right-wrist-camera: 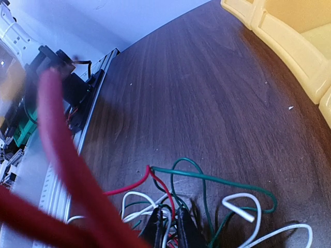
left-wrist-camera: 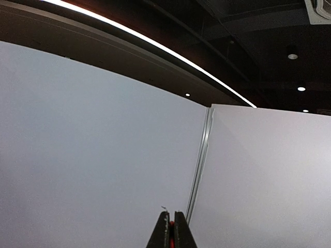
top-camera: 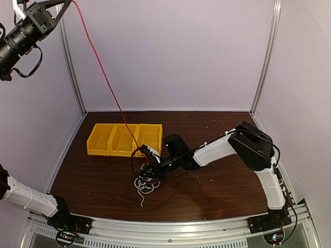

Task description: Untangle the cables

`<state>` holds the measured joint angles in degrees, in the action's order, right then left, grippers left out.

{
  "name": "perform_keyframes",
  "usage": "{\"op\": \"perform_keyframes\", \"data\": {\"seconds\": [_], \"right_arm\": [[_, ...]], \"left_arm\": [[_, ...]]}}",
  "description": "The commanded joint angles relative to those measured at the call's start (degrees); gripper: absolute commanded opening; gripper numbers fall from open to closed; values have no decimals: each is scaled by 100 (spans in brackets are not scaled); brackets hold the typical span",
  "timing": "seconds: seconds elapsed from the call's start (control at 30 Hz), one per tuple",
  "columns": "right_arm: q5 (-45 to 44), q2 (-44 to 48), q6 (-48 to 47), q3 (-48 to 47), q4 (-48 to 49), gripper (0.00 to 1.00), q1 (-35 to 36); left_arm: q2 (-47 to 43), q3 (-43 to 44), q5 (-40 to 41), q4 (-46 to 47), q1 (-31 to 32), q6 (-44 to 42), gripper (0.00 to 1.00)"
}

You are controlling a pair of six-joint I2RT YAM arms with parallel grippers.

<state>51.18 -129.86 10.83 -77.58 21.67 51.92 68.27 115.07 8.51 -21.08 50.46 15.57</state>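
Observation:
A tangle of thin cables [top-camera: 146, 180], red, white, dark green and black, lies on the dark wooden table in front of the yellow bins. My right gripper [top-camera: 153, 169] is down on the bundle, its jaws closing on several of the cables [right-wrist-camera: 168, 227]. A red cable [top-camera: 103, 72] runs taut from the bundle up to the top left. My left gripper [top-camera: 66, 4] is raised high there, shut on the end of that red cable [left-wrist-camera: 171, 227]. The same red cable crosses close and blurred in the right wrist view [right-wrist-camera: 72, 175].
A row of three yellow bins [top-camera: 124, 139] stands just behind the bundle; their edge shows in the right wrist view [right-wrist-camera: 289, 51]. The enclosure walls and a corner post [top-camera: 72, 67] stand close behind the raised left arm.

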Motion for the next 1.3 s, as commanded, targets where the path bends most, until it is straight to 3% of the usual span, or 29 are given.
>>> {"op": "perform_keyframes", "data": {"seconds": [0.0, 0.3, 0.47, 0.87, 1.27], "right_arm": [[-362, 172, -257, 333, -544, 8, -99], [-763, 578, -585, 823, -993, 5, -550], [-1062, 819, -1181, 958, -1784, 3, -928], [-1755, 1232, -1667, 1417, -2447, 0, -2365], [-1705, 1669, -1190, 1543, -2241, 0, -3030]], "left_arm": [[200, 705, 501, -64, -1, -724, 0], [169, 1639, 1006, 457, -2, -1241, 0], [33, 1632, 1280, 644, -1, -1344, 0], [-28, 1499, 1427, 519, -1, -1336, 0], [-135, 1256, 1827, 560, -5, -1446, 0]]}}
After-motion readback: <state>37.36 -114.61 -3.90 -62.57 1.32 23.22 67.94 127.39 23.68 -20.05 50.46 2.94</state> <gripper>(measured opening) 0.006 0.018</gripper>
